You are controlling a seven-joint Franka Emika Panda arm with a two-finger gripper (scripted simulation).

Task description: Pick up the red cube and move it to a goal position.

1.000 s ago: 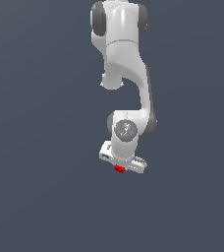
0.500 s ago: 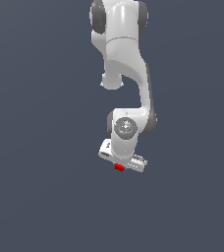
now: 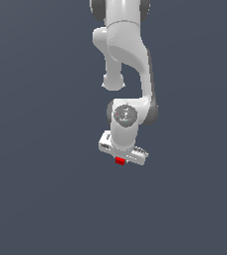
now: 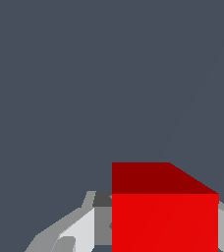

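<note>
The red cube (image 3: 119, 161) shows as a tiny red block just under the white gripper (image 3: 120, 160) in the exterior view, held off the grey ground. In the wrist view the red cube (image 4: 164, 214) fills much of the picture, clamped between the grey fingers (image 4: 67, 231), one on each side of it. The gripper (image 4: 153, 231) is shut on the cube. The white arm (image 3: 128, 60) hangs down from above, its hand (image 3: 122, 147) pointing downward. No goal marker shows in either view.
A plain dark grey surface (image 3: 36, 199) fills the surroundings in both views. No other objects appear.
The hand and the cube have risen slightly over the last second. The grip on the cube is unchanged.
</note>
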